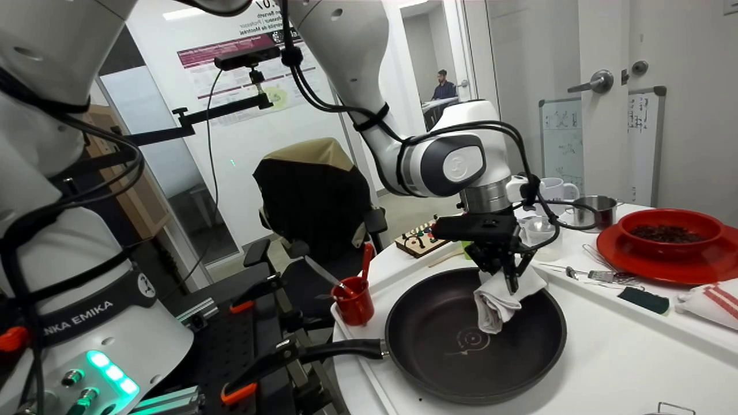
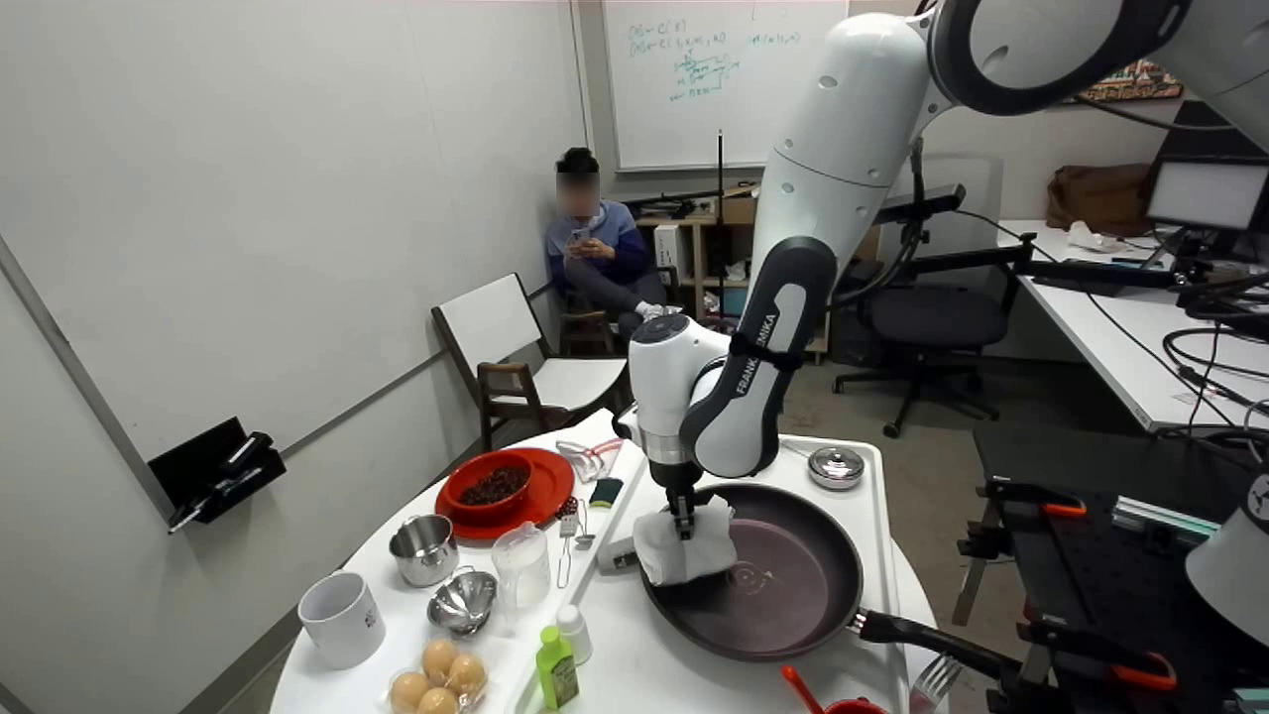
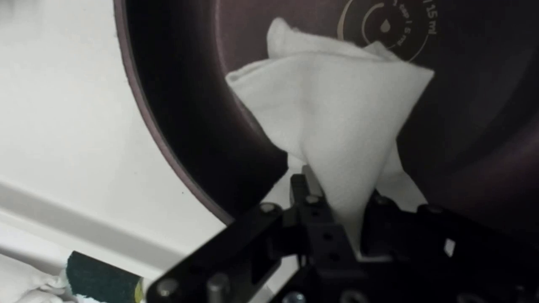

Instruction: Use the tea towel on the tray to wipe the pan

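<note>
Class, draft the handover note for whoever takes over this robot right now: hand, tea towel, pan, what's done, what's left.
Hand: shut on the tea towel.
Tea towel: folds hanging over the inside of the pan; whether they touch it is unclear.
Pan: right side up on the white tray.
Done: tea towel picked up, brought to the pan.
Left: probably wiping; how much is already wiped doesn't show.

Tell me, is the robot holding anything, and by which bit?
The white tea towel, pinched in the gripper by a bunched-up fold, seemingly near its middle, with loose cloth either side.
</note>
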Controlling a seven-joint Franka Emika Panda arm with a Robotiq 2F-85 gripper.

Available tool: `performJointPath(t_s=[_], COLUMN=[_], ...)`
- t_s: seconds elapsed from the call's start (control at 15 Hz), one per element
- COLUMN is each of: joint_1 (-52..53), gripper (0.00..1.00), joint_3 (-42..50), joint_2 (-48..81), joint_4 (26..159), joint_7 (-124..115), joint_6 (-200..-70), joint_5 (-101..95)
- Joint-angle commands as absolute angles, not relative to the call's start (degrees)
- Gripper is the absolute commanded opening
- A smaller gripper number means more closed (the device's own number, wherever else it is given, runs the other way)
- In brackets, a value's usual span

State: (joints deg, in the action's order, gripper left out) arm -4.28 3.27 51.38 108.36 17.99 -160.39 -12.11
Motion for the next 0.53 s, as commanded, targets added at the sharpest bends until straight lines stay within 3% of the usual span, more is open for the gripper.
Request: performJointPath(t_s=[0.0,0.07,0.13,0.47], joint_1=[-4.7,-4.7,-5.8,-5.0], gripper=[0.16,0.16,0.07,0.08], joint_3=[2.9,2.9,2.6,3.3], joint_2=[51.5,51.5,52.1,53.8], joint_4=[108.1,108.1,106.8,107.2], joint_7=[17.6,17.6,17.5,17.3], joint_6=[-160.2,-160.2,-159.2,-160.5], joint_5=[-12.8,-12.8,-11.9,-12.8])
